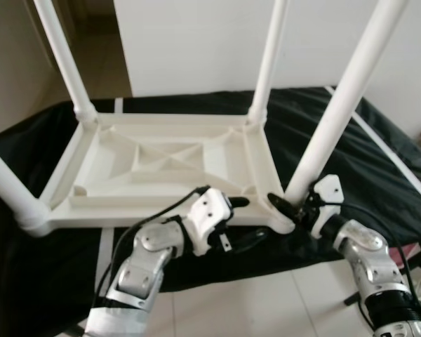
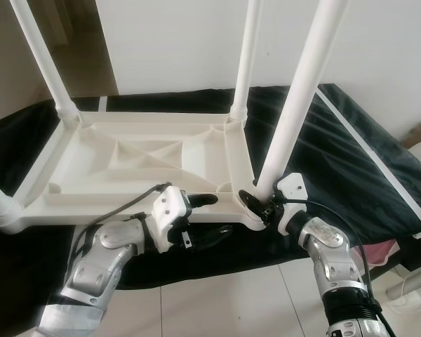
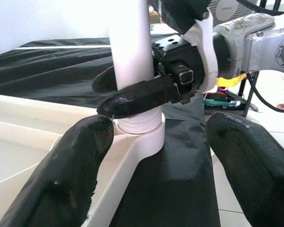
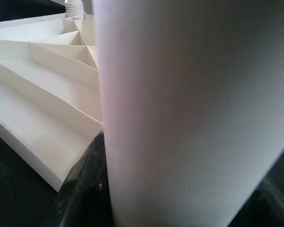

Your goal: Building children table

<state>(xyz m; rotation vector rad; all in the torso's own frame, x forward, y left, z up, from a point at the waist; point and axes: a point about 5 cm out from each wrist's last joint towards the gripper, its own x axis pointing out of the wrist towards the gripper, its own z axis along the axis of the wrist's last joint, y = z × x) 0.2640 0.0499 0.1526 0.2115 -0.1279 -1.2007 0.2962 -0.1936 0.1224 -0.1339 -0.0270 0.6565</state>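
White children table [image 1: 161, 165] upside down on a black cloth [image 1: 379, 161], four legs pointing up. Near right leg [image 1: 344, 105] standing almost upright in its corner socket [image 1: 284, 214], long axis running up and slightly away to the right.

Right tool [image 1: 289, 208] closed around this leg at the very bottom, just above the socket; in the right wrist view the white tube fills the gap between the two black fingers [image 4: 83, 189]. Clearly the nearer arm for this leg.

Left tool [image 1: 242, 221] at the near edge of the frame, just to the left of the same corner, fingers wide apart, one above the rim and one below it, holding nothing. Probably there to steady the frame.

Coming move probably a turn or push of the leg along its own axis, down into the socket. Leg seated fully or not: cannot tell.
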